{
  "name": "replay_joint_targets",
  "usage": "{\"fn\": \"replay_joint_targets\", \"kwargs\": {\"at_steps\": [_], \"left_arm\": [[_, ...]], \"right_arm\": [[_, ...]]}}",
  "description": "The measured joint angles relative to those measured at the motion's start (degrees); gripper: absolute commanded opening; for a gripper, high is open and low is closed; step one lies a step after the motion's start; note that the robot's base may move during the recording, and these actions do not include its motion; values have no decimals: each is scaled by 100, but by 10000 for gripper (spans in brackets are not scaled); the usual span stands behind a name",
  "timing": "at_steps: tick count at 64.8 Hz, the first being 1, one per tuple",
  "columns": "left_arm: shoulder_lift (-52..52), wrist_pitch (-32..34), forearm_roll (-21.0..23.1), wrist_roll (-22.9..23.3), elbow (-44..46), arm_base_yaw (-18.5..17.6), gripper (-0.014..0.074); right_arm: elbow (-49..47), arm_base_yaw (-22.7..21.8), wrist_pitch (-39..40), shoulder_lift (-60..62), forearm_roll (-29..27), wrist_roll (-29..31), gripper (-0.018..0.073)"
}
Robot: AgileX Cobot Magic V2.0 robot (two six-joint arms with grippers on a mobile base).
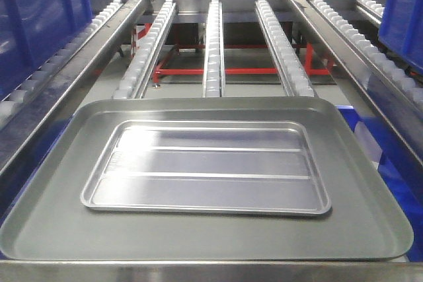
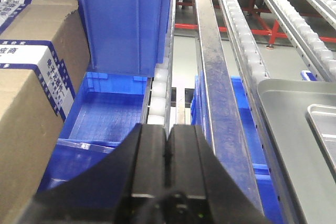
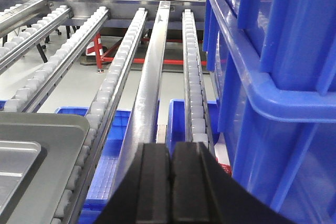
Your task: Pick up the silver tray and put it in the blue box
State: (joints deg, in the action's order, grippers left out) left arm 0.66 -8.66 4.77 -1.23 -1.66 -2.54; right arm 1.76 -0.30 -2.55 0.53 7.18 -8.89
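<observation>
the silver tray (image 1: 206, 166) is lying flat inside the larger grey tray (image 1: 46, 222), which is resting on the roller rails (image 1: 213, 44). the left gripper (image 2: 167, 145) is hanging clenched on nothing, with the silver tray off to its right. the right gripper (image 3: 171, 166) is also pressing its fingers together, empty, with the tray lying to its left and the blue box (image 3: 273, 98) standing close on its right.
</observation>
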Motion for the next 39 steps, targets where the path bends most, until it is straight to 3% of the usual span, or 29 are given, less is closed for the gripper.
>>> {"fn": "replay_joint_targets", "kwargs": {"at_steps": [39], "left_arm": [[0, 85, 0, 0, 0, 0, -104]], "right_arm": [[0, 0, 0, 0, 0, 0, 49]]}}
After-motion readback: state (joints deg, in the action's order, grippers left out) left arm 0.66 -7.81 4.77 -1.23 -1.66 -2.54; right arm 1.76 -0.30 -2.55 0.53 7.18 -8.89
